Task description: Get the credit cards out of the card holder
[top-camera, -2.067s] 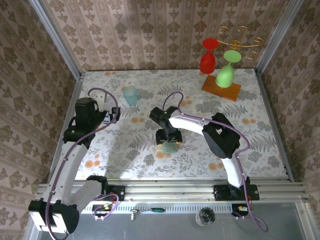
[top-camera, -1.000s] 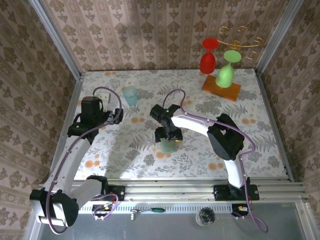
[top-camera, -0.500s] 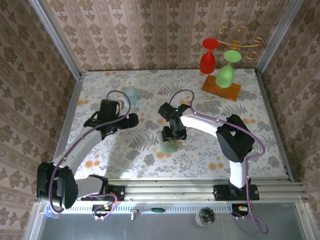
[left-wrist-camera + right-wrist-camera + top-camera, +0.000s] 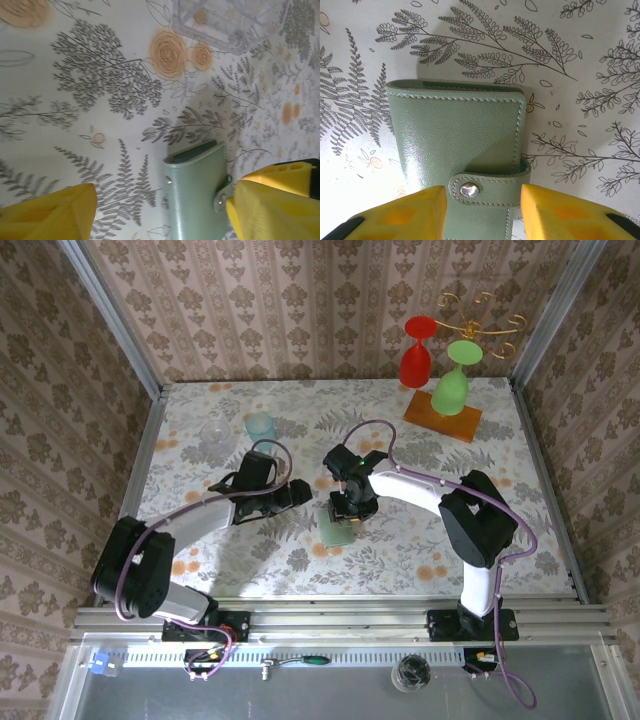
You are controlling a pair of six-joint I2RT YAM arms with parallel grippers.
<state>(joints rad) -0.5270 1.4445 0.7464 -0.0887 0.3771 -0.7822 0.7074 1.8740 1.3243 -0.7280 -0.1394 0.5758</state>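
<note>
While snapped, card holder (image 4: 455, 135) lies closed.

No legible text, brand, number or sign on anything in view. The card holder (image 4: 455, 130) has a plain stitched face and an unmarked metal snap (image 4: 466, 189). The bench (image 4: 510, 485) cover is floral pattern only.

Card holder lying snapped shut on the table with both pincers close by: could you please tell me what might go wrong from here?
1. The snap strap is fastened; the right pincer straddling it may just squeeze or slide the card holder instead of opening it.
2. The left pincer is open close beside the right one, so the two might collide.
</note>
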